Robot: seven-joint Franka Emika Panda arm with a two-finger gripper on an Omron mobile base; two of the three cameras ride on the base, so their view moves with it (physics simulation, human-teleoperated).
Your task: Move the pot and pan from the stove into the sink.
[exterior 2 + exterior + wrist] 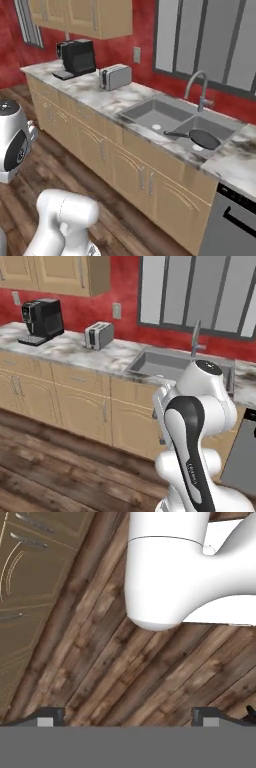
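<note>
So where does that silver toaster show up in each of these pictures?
Left base view: boxy silver toaster upper left of centre, on the marbled counter.
Right base view: toaster upper left, same counter.
Hand view: wooden floor and cabinet fronts.
Shared landmark: black coffee machine left of it.

Red-painted walls rise behind a marbled white stone counter on pale wooden base cabinets, with matching upper cabinets overhead. A dark-framed frosted window sits above the counter. Brown wooden plank flooring (directly beneath the tool) runs alongside the cabinets.
</note>
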